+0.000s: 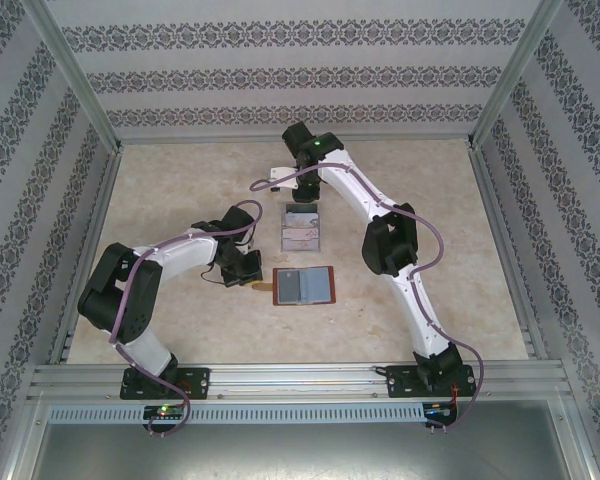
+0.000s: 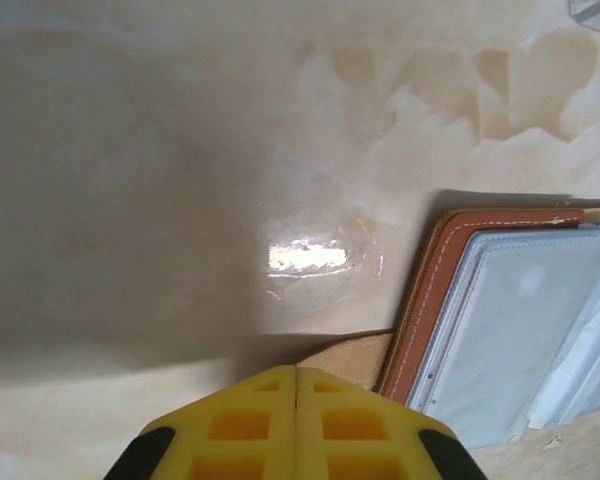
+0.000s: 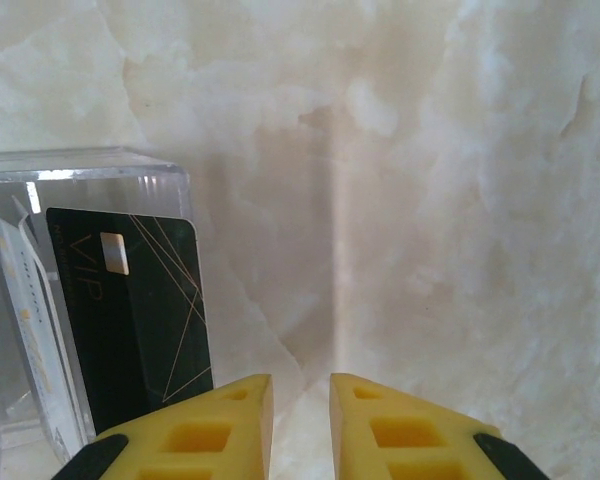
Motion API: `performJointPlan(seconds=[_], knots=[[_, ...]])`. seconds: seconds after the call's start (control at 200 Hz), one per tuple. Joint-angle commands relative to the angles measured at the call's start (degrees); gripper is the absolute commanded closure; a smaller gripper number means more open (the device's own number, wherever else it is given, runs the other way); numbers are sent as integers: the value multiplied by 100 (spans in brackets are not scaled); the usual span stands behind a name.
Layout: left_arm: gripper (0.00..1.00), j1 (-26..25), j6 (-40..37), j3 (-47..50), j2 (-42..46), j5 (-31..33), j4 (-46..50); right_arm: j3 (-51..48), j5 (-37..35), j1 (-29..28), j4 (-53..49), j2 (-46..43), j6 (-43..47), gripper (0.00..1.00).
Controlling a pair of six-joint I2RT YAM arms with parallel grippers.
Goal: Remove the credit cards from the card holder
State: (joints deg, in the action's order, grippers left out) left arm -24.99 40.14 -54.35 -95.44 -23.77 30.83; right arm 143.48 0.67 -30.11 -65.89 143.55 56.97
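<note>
Holder (image 1: 306,286) lying open and flat on the surface (image 1: 170,190), near the middle, pale inside facing up, long axis running left to right across the front of the arms. Tab (image 2: 352,352) sticking out of its left end, and right there, left claw (image 2: 296,378): fingers pressed together, nothing visible between them, tips at the tab's edge, apparently over it rather than around it. From that claw, holder straight off to the right, brown stitched rim just beside, pale pockets beyond. No telling from here about any card left in those pockets.

Over on the far side, tray (image 3: 90,165) standing just beyond the holder, cards (image 1: 302,234) upright in it, a dark card (image 3: 145,310) showing through its clear wall. Right claw (image 3: 300,388) hovering at the tray's far end, jaws a narrow gap apart, empty, bare surface beneath, tray off to the left in its own view.

So, the relation to watch: left arm much the nearer to the holder, right at the tab end; right claw with the whole tray between it and the holder. Likely line for any pull on a card: along that left-to-right axis or up out of the pockets, left claw well placed to pin the tab end down
</note>
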Motion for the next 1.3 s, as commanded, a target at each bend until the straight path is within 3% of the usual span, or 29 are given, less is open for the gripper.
performJointPlan(seconds=[0.0, 0.27, 0.784, 0.984, 1.299], knots=[[95, 82, -46, -122, -64, -90, 99, -48, -71, 23, -3, -352, -135, 78], [95, 74, -37, -112, -71, -232, -61, -897, -73, -8, 678, -956, -1125, 78], [95, 65, -56, -155, -129, -555, -380, -4029, 617, -367, 2353, -2922, -5404, 89], [95, 35, -63, -170, -181, -762, -534, -5049, 606, -586, 2832, -3637, -6774, 94], [96, -94, -39, -252, -411, -1037, -716, -6288, 1306, -931, 3526, -4200, -8420, 98]])
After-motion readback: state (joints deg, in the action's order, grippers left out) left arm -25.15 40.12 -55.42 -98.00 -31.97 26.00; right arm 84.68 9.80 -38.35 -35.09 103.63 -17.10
